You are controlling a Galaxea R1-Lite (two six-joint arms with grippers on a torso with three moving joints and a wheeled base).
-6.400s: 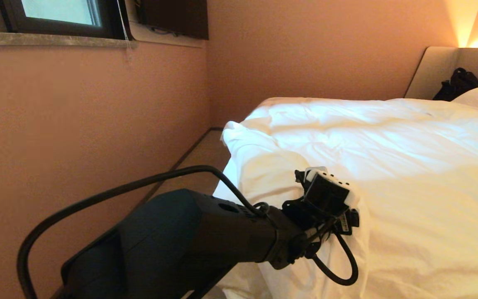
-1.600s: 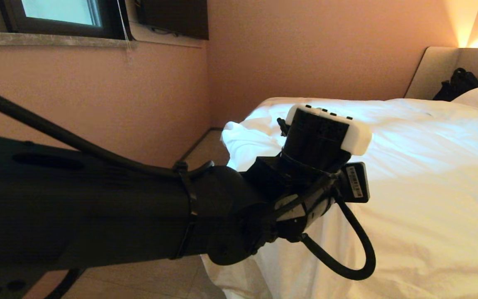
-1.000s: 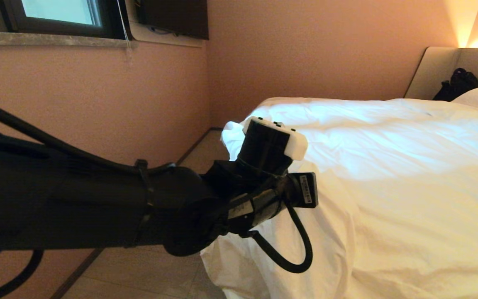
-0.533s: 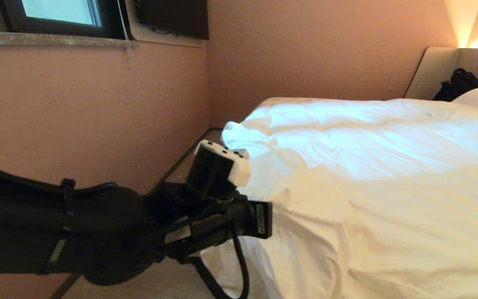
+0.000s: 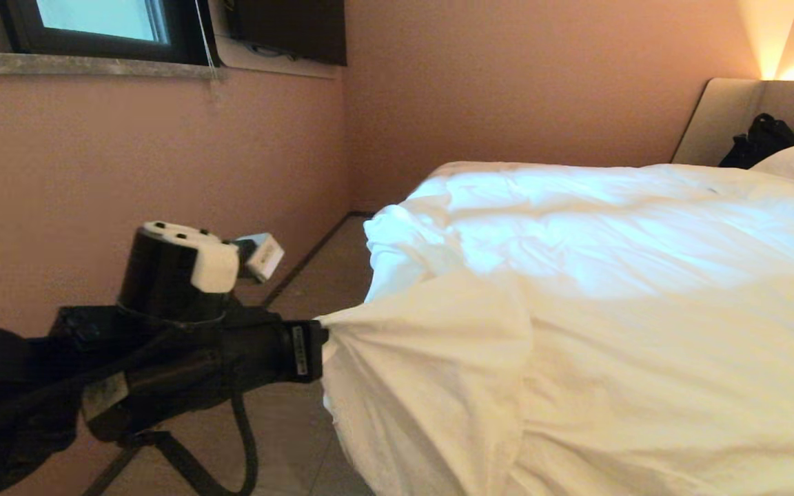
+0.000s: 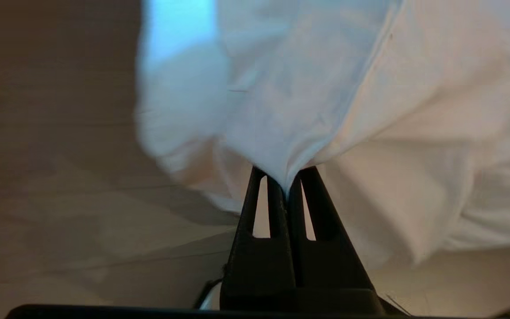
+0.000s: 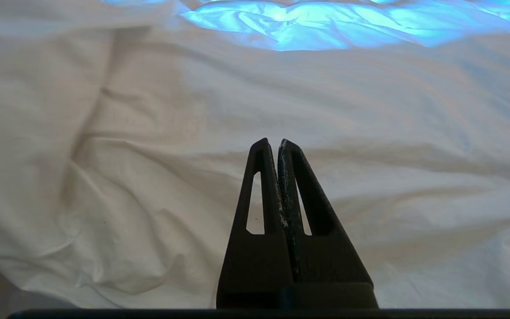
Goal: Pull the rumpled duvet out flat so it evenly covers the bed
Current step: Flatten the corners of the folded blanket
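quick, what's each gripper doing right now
left gripper: shut on a pinch of the duvet.
right gripper: shut, holding nothing.

Black left arm (image 5: 163,372), white-capped black wrist cylinder (image 5: 176,272), looping black cable (image 5: 249,448), slotted black fingers (image 6: 259,212)

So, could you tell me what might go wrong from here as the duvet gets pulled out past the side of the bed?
1. The left end effector pinches only a thin fold of the duvet, so the cloth could slip free under tension.
2. The pull is off the bed to the side, so this corner may overhang and leave the cover uneven.
3. The right end effector is shut on nothing, so no second grip steadies the duvet.
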